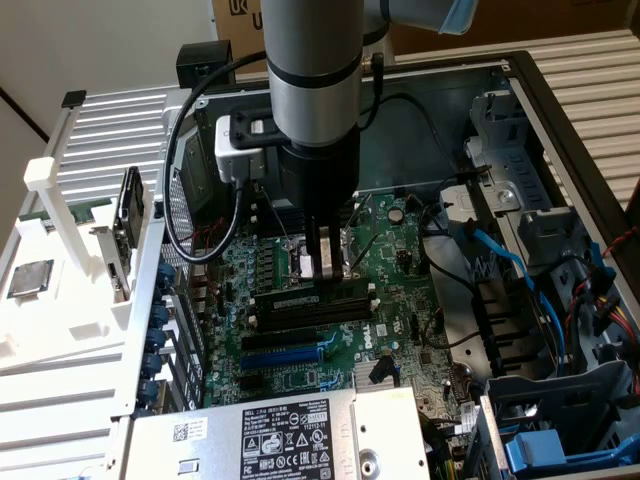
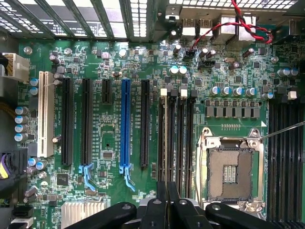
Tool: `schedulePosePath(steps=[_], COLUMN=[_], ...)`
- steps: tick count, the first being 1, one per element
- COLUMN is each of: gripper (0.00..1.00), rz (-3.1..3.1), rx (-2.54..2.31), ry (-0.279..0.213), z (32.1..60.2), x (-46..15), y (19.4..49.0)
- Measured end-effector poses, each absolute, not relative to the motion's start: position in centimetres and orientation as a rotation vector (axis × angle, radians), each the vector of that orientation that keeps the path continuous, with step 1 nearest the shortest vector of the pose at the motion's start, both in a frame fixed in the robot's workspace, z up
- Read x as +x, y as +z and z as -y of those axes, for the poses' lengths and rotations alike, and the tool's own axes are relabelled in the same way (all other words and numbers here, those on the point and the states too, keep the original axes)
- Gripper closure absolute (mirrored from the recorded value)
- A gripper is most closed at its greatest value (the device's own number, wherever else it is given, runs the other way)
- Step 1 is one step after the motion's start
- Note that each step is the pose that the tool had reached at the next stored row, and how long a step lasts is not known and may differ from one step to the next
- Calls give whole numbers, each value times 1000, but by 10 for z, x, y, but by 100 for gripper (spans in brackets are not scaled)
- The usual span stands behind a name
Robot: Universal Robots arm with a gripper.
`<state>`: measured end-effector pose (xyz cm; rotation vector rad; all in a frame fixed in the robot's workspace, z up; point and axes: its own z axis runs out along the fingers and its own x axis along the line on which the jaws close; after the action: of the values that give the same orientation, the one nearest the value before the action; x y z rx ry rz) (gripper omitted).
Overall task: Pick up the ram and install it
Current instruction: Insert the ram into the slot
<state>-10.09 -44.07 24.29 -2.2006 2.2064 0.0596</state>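
The ram (image 1: 300,298) is a long dark stick with a pale label. It lies along the memory slot farthest from the processor socket, on the green motherboard (image 1: 400,290) inside the open computer case. My gripper (image 1: 322,266) comes straight down on the stick's middle, and its two narrow fingers are pinched together on the top edge. In the wrist view my gripper (image 2: 167,200) hangs over the row of black memory slots (image 2: 177,138) with white end clips. The fingers there are nearly touching, and the stick between them is seen edge-on and hard to make out.
The empty processor socket (image 2: 232,174) lies right beside the slots. A blue expansion slot (image 2: 125,124) and black ones sit on the other side. The labelled power supply (image 1: 280,440), blue cables (image 1: 500,260) and drive cages crowd the case. A white rack (image 1: 60,200) holds a silver chip (image 1: 30,278).
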Motion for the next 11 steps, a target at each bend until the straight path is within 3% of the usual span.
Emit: schedulePosePath(steps=[11], gripper=[88], rz=[-2213], rx=[-2193], ry=[59], z=[442], x=[-100], y=[243])
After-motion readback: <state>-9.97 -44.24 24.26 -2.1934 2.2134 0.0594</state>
